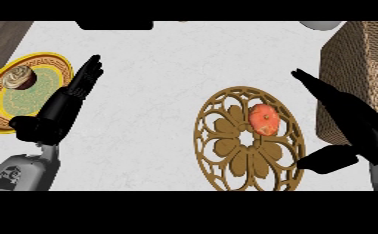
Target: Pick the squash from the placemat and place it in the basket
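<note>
Nearest in the head view, the right robot hand [347, 128] comes in at the lower right, spread wide and holding nothing: its thumb reaches out over the near right rim of the placemat [221, 150], while its straight fingers point far and left, beside the mat's right edge. The left robot hand [63, 105] rests open at the left, fingers straight and pointing far, well apart from the mat.

The placemat is a round, gold-brown openwork piece with a flower pattern, lying flat on the pale counter [162, 78]. The squash [263, 119] sits on the mat's far right part, a small, orange, rounded thing, just left of the right hand's fingers and not touched by them.

It looks stiff and light, with a smooth skin that may slip, and its round body could roll. Taking it across its widest part, thumb on one side and fingers on the other, seems safest.

Farther right stands the woven basket [351, 63], just beside the mat. At the far left lies a yellow plate [52, 63] carrying a cupcake [19, 78].
</note>
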